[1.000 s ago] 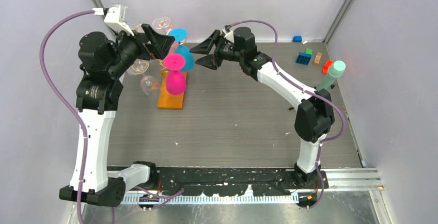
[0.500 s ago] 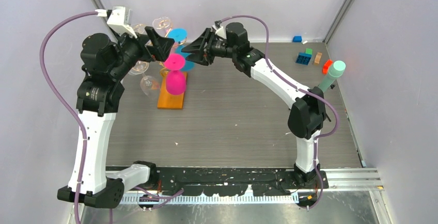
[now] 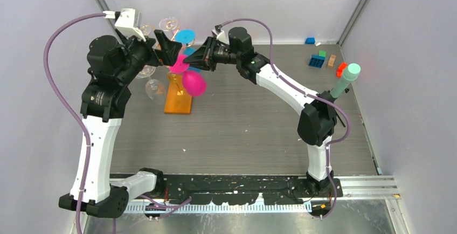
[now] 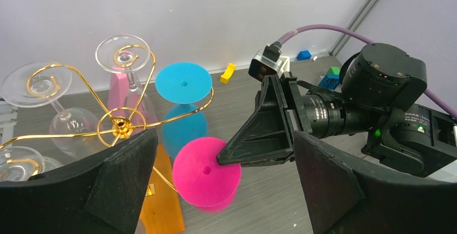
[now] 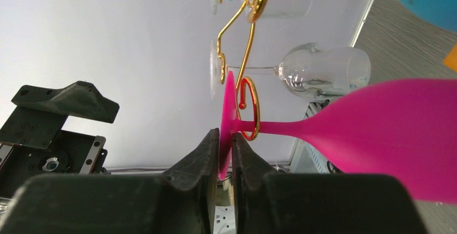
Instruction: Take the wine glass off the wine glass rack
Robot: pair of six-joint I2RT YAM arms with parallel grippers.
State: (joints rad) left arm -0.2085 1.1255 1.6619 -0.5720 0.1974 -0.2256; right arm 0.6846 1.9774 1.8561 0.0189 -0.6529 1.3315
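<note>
Rack (image 4: 119,125) stands near the far left corner of the table (image 3: 242,121), on its orange base. The pink glass (image 3: 193,82) hangs from it bowl down. Its stem passes through a gold loop (image 5: 249,107), foot on one side and bowl on the other. From above, the bowl tilts out toward the table's middle.

Right claw (image 5: 225,137): jaws nearly closed, pinching the thin rim of the pink foot edge-on. That is your only hold. The pads cover a small part of the disc.

Left claw (image 3: 168,44): spread wide, holding nothing, just beside the rack top with the pink foot between its fingers in its own camera.

Handling, as judged: the glass is opaque and smooth, likely light and stiff. A pinch on a slick disc edge lets the bowl swing and the foot pivot or slip. The stem near the foot would be the surer place. With this hold, move slowly and slide the stem out through the loop's open side. I can't tell which way that gap faces. The wire arms look springy, so expect the rack to tug.

Containers: a blue glass (image 4: 183,83) hangs just beside the pink one and the clear glasses (image 4: 123,53) on the far arms; the clear bowls show nothing inside. Pink and blue interiors are not visible.
</note>
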